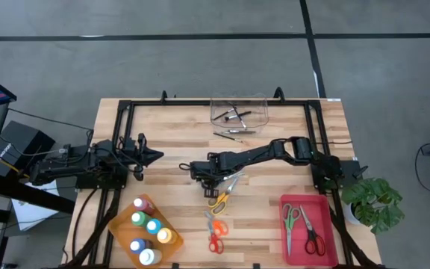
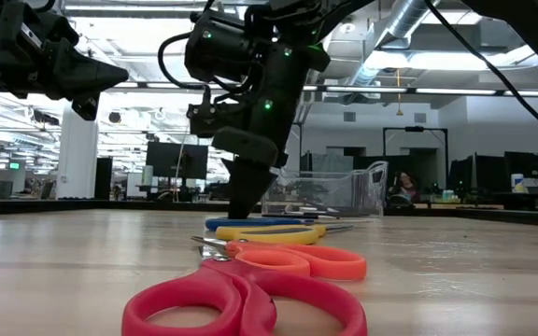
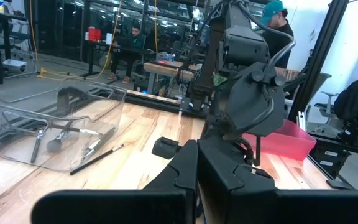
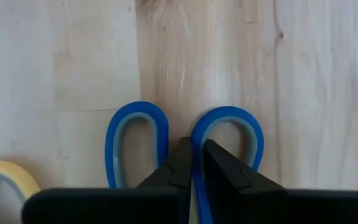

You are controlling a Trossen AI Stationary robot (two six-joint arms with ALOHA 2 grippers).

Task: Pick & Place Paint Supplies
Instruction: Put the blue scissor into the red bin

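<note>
Lying flat near the desk's (image 1: 275,187) middle, the blue scissors (image 4: 185,140) have their two handle loops side by side, and the right pincer (image 4: 193,163) stands straight over them with its fingertips (image 4: 180,160) nearly together on the strip where the loops meet, closing on the blue scissors there. In the low view the same pincer (image 2: 244,201) points down onto the blue handles (image 2: 250,223). Touching them at about 5 o'clock in the high view lie the yellow scissors (image 1: 220,198), and farther along at 6 o'clock the orange scissors (image 1: 214,226) and the red scissors (image 1: 215,243) near the desk's front edge. At 4 o'clock, well apart, a red tray (image 1: 327,232) holds two more pairs of scissors (image 1: 301,230). At 7 o'clock an orange tray (image 1: 122,224) carries the paint bottles (image 1: 149,232). At 1 o'clock a clear bin (image 1: 237,109) holds dark brushes (image 1: 234,115), with one more brush (image 1: 230,134) on the wood just in front of it. At 9 o'clock, well apart, the left pincer (image 1: 155,155) hangs above the desk, clenched on nothing.
</note>
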